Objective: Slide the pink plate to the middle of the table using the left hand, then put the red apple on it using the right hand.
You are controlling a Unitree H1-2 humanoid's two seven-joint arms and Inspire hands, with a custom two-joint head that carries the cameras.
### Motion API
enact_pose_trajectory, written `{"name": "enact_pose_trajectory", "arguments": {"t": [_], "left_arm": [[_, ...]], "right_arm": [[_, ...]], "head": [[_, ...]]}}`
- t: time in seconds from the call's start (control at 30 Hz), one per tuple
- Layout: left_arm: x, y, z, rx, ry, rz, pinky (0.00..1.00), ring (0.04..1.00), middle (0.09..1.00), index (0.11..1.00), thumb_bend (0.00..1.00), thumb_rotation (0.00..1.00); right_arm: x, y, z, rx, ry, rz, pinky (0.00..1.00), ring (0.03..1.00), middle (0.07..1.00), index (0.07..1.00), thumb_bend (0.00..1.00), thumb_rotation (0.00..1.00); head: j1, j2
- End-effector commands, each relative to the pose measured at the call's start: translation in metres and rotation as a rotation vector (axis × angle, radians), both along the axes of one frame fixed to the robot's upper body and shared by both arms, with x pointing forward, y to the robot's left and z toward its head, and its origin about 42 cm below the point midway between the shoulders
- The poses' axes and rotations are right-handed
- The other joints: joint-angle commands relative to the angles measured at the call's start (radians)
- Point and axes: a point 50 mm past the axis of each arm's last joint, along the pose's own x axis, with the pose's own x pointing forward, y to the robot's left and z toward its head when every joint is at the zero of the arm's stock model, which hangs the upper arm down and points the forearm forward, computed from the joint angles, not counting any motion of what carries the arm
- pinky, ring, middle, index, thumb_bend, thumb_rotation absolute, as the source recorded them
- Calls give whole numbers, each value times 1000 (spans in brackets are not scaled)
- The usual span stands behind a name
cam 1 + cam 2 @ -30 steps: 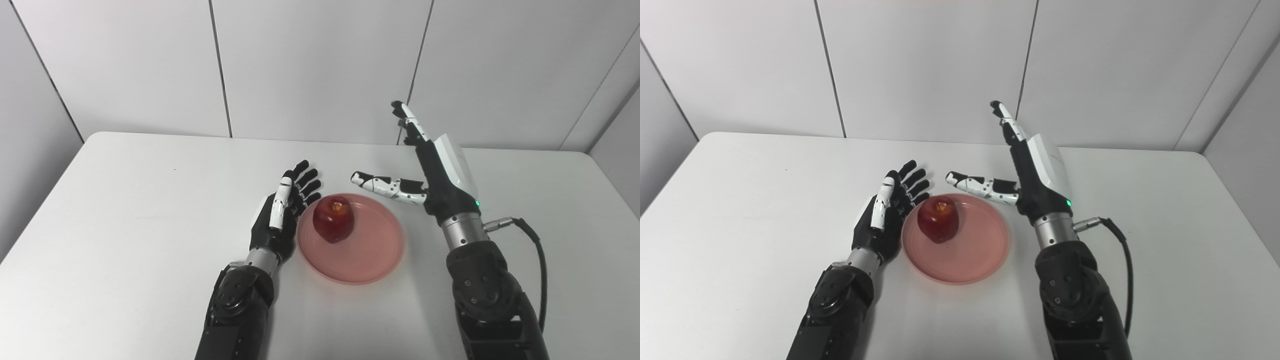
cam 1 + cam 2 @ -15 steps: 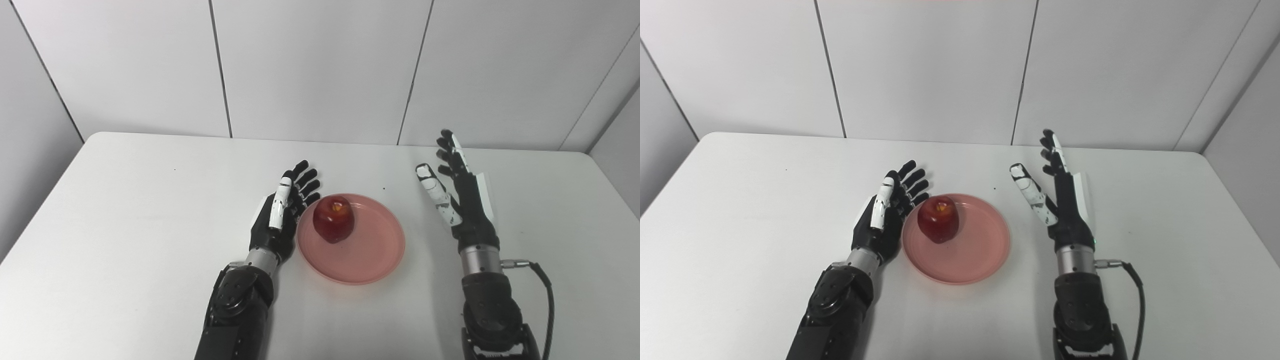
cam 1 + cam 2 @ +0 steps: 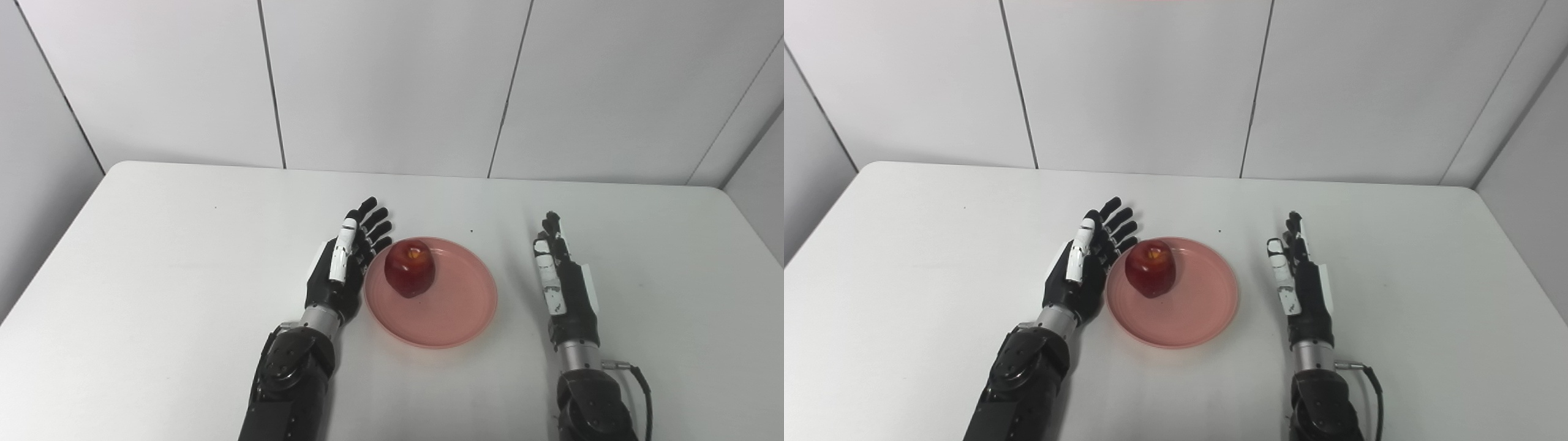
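Left eye view: the left hand (image 3: 343, 269) lies released, holding nothing, fingers spread and extended, just beside the left rim of the pink plate (image 3: 456, 318), with its fingertips near the red apple (image 3: 410, 276). The right hand (image 3: 563, 288) is likewise released and empty, fingers extended and pointing away from the robot, set apart from the right rim of the plate. The apple sits upright on the left part of the plate, and the plate rests near the middle of the white tabletop (image 3: 153, 275).
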Motion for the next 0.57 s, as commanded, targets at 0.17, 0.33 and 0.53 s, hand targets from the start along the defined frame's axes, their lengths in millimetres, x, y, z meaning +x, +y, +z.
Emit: {"name": "enact_pose_trajectory", "arguments": {"t": [0.17, 0.33, 0.53], "left_arm": [[-6, 9, -15, 12, 52, 15, 904, 907, 915, 903, 383, 1000], [-6, 8, -15, 5, 55, 18, 905, 907, 918, 905, 374, 1000], [-7, 10, -17, 9, 45, 14, 903, 908, 918, 904, 375, 1000]], "right_arm": [[10, 6, 10, 26, -85, 21, 999, 966, 978, 981, 773, 1000], [9, 7, 6, 43, -82, 22, 999, 964, 969, 972, 723, 1000], [9, 8, 7, 51, -100, 29, 1000, 970, 972, 981, 633, 1000]], "head": [[-2, -6], [1, -12], [1, -14]]}}
